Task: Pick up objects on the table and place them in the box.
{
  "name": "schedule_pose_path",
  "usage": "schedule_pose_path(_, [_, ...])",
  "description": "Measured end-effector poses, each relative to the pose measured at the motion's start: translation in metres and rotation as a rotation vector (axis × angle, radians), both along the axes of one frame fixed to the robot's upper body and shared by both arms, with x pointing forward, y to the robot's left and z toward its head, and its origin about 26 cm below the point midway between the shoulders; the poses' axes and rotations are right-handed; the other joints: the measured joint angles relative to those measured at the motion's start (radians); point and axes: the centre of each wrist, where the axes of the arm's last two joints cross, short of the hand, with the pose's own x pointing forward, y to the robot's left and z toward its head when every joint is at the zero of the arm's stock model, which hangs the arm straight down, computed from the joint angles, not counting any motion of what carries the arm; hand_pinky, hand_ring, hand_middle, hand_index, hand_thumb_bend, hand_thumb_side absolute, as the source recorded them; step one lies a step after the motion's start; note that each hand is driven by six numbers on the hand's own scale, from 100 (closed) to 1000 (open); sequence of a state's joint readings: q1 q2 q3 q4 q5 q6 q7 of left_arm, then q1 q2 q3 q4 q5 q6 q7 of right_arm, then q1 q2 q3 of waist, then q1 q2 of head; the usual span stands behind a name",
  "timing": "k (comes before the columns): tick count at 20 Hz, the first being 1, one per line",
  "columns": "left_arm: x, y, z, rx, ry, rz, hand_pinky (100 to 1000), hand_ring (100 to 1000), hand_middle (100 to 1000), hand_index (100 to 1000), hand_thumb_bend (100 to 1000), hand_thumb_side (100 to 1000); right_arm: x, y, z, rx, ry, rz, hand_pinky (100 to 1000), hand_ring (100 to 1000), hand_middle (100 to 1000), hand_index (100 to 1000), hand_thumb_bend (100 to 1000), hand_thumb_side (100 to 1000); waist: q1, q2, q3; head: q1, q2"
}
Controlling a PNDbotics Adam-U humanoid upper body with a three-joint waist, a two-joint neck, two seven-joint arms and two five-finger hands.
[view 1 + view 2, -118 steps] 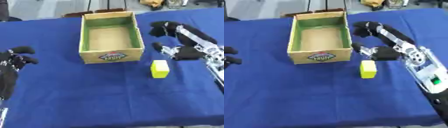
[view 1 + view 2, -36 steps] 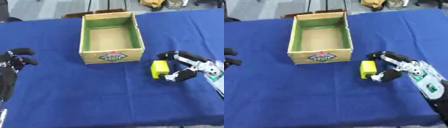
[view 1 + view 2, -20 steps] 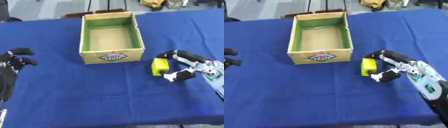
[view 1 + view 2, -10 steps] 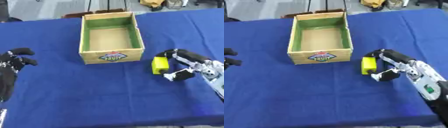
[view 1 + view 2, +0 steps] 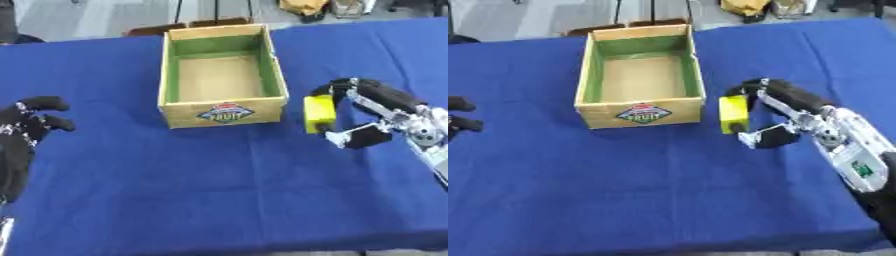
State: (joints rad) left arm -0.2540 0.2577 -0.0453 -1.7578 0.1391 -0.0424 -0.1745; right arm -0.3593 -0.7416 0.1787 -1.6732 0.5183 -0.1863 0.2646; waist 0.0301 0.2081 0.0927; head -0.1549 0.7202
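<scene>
Presently, item one: my right hand [image 5: 372,117], near the table's right edge, fingers curled over the top and thumb tucked under the yellow block [image 5: 319,113], which it pinches from the block's right side. I cannot tell whether the block is clear of the cloth or only tipped up on it.

Item two: the yellow block, upright, just beside the front right corner of the box [image 5: 223,77], apart from its wall.

Item three: the box, wooden with a green lining and a label on its front wall, towards the table's far edge, middle. It looks empty inside.

Item four: my left hand [image 5: 26,125], idle at the table's left edge, fingers loosely bent, holding nothing.

Item five: the table [image 5: 175,190], covered in blue cloth, nothing else on it that I can see.

Handling note, my judgement: I should raise the block above the rim before carrying it left, since the right wall stands in the way, then let go over the box's middle.
</scene>
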Motion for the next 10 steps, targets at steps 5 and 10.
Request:
schedule_pose_path(5, [0.0,0.0,-0.001,0.001,0.003,0.001,747,556,654,751,719,953,0.005,0.007,0.043,-0.007,-0.101,0.036,737,600,430,732,100,248,-0.001,-0.007,-0.001,0.0,0.0])
schedule_pose_path(10, [-0.001,0.002,-0.002,0.008,0.007,0.001,748,557,654,751,717,952,0.023,0.015,0.074,0.008,-0.151,0.048,738,602,427,733,100,253,0.002,-0.015,0.008,-0.001,0.001])
